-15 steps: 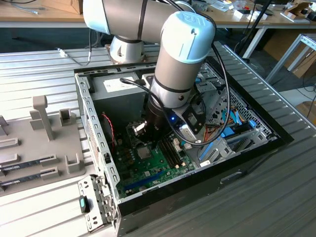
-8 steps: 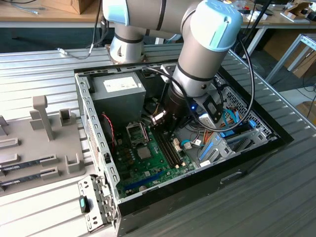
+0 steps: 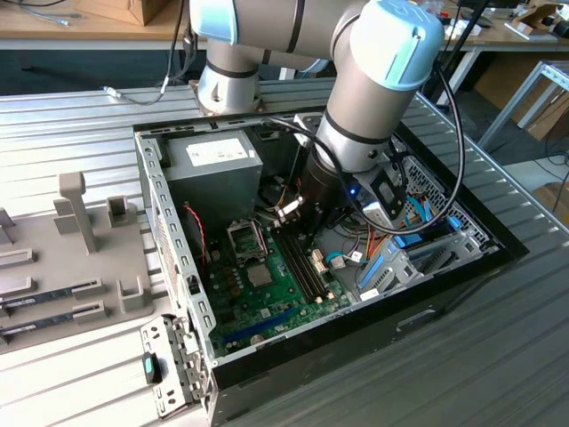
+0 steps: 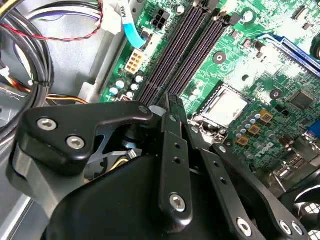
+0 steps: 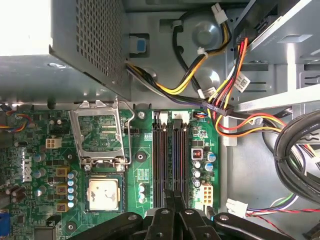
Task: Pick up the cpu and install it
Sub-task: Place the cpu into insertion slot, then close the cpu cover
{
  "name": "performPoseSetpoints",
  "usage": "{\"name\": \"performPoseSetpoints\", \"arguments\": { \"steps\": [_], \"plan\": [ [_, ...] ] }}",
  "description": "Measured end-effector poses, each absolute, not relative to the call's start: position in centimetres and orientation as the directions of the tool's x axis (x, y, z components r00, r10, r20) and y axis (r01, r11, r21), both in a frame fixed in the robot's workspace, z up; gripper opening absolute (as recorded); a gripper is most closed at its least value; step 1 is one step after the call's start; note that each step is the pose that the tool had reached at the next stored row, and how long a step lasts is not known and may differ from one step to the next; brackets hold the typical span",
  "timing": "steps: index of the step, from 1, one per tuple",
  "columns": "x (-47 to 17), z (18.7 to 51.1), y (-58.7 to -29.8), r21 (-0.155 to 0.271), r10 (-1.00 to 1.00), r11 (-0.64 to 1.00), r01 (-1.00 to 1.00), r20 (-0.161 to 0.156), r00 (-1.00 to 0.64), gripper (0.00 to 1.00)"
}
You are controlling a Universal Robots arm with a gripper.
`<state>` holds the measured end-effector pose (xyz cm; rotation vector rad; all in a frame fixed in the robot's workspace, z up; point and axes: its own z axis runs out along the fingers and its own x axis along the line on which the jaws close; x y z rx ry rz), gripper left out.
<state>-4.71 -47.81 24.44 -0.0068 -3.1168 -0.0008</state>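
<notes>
I see the pincer (image 5: 172,200) with its fingers drawn together, tips touching or nearly so, nothing between them — it hangs over the black memory slots (image 5: 169,160), just above the motherboard (image 5: 145,172).

The cpu (image 5: 105,194) already sits in its socket, beside those slots in both wrist views; its silvery top carries smears that I take for old thermal paste. The load frame (image 5: 100,135) stands hinged open toward the power-supply box (image 5: 85,45), so the chip is seated but not clamped, as I judge it.

Writing: a cable tag near the blue ribbon cable (image 4: 132,34) reads "MB" in the second wrist view. I leave other print unread.

The case (image 3: 462,267) rests on the ribbed metal bench (image 3: 80,116).
</notes>
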Motion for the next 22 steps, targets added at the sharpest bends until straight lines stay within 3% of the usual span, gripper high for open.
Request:
{"name": "performPoseSetpoints", "arguments": {
  "steps": [12, 16, 18, 22],
  "plan": [
    [-6.4, 24.3, -46.7, 0.006, 0.005, 1.000, 0.005, 0.025, -1.000, 0.11],
    [-6.4, 24.3, -46.7, 0.081, 0.006, 0.997, 0.008, 0.025, -1.000, 0.11],
    [-6.4, 24.3, -46.7, 0.154, 0.005, 0.988, 0.009, 0.026, -1.000, 0.11],
    [-6.3, 24.0, -46.7, 0.160, -0.087, 0.984, -0.081, 0.026, -0.996, 0.11]
  ]
}}
